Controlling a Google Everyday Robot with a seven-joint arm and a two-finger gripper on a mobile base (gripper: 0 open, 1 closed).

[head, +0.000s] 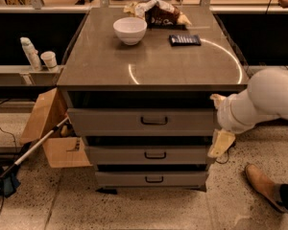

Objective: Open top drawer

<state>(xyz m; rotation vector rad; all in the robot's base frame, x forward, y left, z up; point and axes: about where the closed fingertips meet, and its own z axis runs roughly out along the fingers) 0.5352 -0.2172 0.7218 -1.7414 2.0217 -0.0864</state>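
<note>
The top drawer is the widest grey front of three, just under the table top, with a small dark bail handle at its centre. Its front stands a little forward of the two narrower drawers below, and a dark gap shows above it. My gripper, on the white arm coming in from the right, is at the drawer's right end. Its cream fingers are spread apart, one high and one low, and hold nothing. It is well right of the handle.
On the table top stand a white bowl, a dark flat snack bar and a snack bag. An open cardboard box and a pole lie at the left. A person's shoe is on the floor at the right.
</note>
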